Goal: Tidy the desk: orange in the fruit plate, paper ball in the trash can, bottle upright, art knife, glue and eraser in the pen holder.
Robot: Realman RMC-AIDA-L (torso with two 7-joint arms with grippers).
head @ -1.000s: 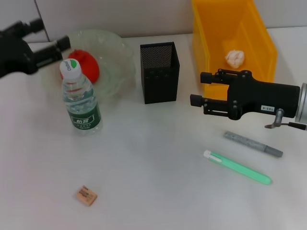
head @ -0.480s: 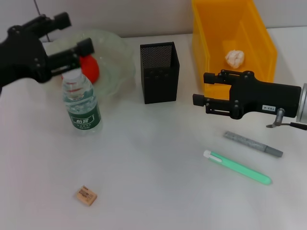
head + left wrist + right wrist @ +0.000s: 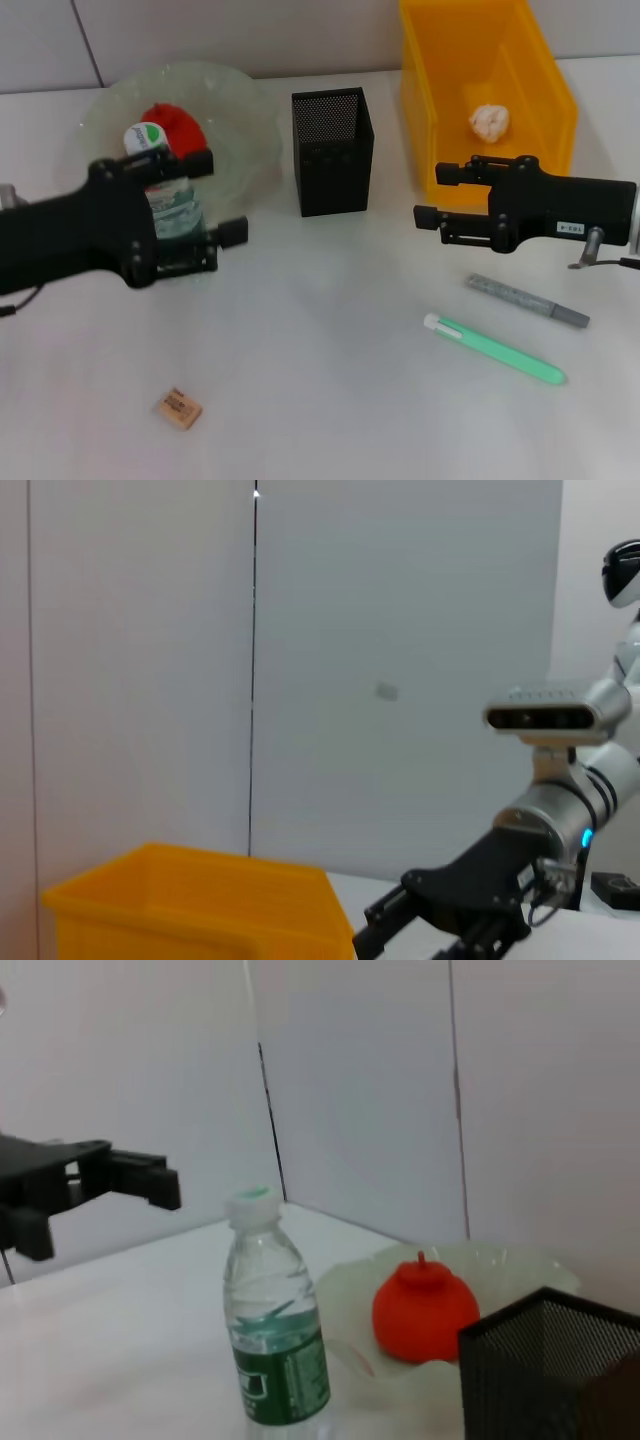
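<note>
Left gripper [image 3: 222, 196]: jaws spread wide, nothing held; it is seen in the head view at 9 o'clock of the desk centre, in front of the bottle [image 3: 163, 190], which stands upright just behind the fingers, cap [image 3: 147, 138] showing above the arm. In the right wrist view the gripper appears clear of the bottle, not around it. Right gripper [image 3: 432, 194]: jaws likewise parted and empty, hovering at 3 o'clock, just in front of the yellow trash can [image 3: 545, 110]. Orange [image 3: 170, 124] is seen in the fruit plate [image 3: 245, 125] at 10 o'clock; paper ball [image 3: 489, 121] lies inside the trash can. Those three steps are judged done. Left to be gathered: eraser [image 3: 179, 409] at 7 o'clock, glue [image 3: 494, 349] and art knife [image 3: 527, 300] at 4 o'clock, all well apart from the pen holder [image 3: 332, 151] at 12 o'clock. Next move is judged to call for one gripper to be lowered over a small flat item, the glue being nearest the right.
</note>
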